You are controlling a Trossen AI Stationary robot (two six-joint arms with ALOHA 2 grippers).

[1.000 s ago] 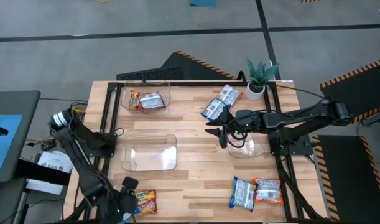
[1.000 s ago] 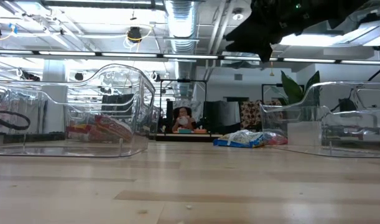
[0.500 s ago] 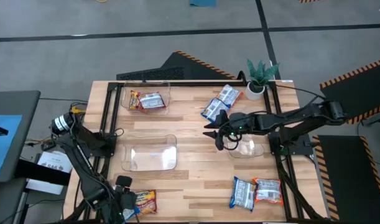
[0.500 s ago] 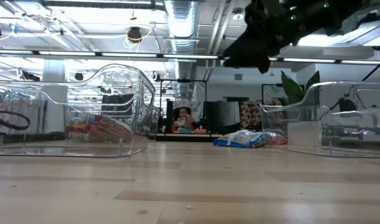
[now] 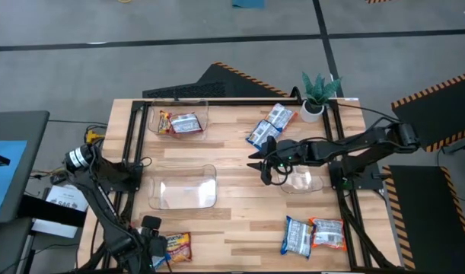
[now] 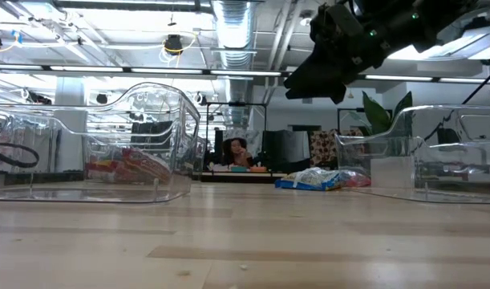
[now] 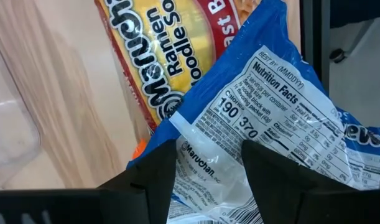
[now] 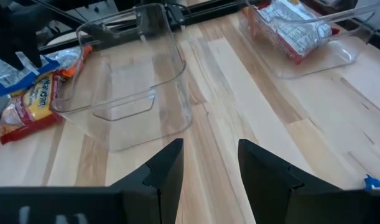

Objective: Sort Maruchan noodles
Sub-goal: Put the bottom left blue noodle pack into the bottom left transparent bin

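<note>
My left gripper (image 5: pixel 154 242) is at the table's near left corner, part open above a blue-and-white noodle packet (image 7: pixel 270 81) whose nutrition panel faces the wrist camera. An orange-yellow packet (image 7: pixel 171 43) lies flat on the table just beneath it. My right gripper (image 5: pixel 262 163) hovers open and holding nothing above the table's middle, between the middle clear bin (image 5: pixel 183 188) and the right clear bin (image 5: pixel 302 181). Blue and red packets (image 5: pixel 269 125) lie on the far side of it. A blue and an orange packet (image 5: pixel 314 234) lie at the near right. Red packets (image 5: pixel 180 123) sit in the far left bin. My left gripper has its two fingers apart over one crumpled end of the blue-and-white packet. The rest of the packet stretches away from the fingers, tilted over the orange-yellow packet. Whether the packet touches the packet beneath it, I cannot tell.
A potted plant (image 5: pixel 318 95) stands at the far right corner. The middle bin holds nothing; bare wood lies between the bins (image 8: pixel 227 93). In the low view the right gripper (image 6: pixel 313 76) hangs well above the tabletop. A person sits in the room beyond.
My right gripper has moved a little toward the table's left and come down somewhat, staying open. My left arm's elbow has shifted slightly toward the near edge; its gripper stays at the near left packets.
</note>
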